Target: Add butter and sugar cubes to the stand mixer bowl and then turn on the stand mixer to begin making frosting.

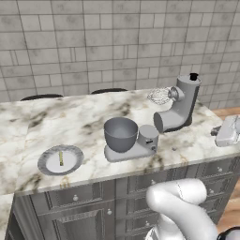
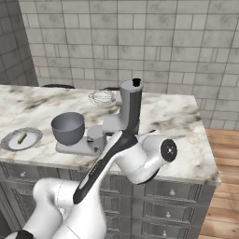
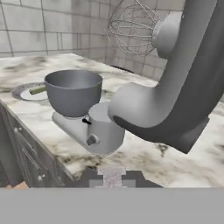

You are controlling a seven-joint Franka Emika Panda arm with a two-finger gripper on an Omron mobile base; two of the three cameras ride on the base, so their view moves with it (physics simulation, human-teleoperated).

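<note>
The stand mixer point(image 1: 180, 110) stands on the marble counter with its head tilted up, its whisk point(image 1: 159, 96) in the air and its black knob point(image 1: 194, 76) on top. The grey stand mixer bowl point(image 1: 120, 133) sits open on the mixer's flat base point(image 1: 133, 151). Left of it, the butter point(image 1: 61, 158) lies on a flat grey plate point(image 1: 47, 164). My gripper point(image 1: 228, 131) hovers close to the mixer's raised head, just right of it, open and holding nothing. The hand view faces the bowl point(image 3: 73, 89) and mixer point(image 3: 175, 87), with the butter point(image 3: 38, 90) far behind.
Grey drawers point(image 1: 84, 197) run under the counter's front edge point(image 1: 117, 176). A tiled wall point(image 1: 117, 42) stands behind, with two dark chair backs point(image 1: 41, 97) past the far edge. Bare marble point(image 1: 70, 117) lies behind the plate and the bowl. Wooden floor point(image 2: 224, 186) lies to the right.
</note>
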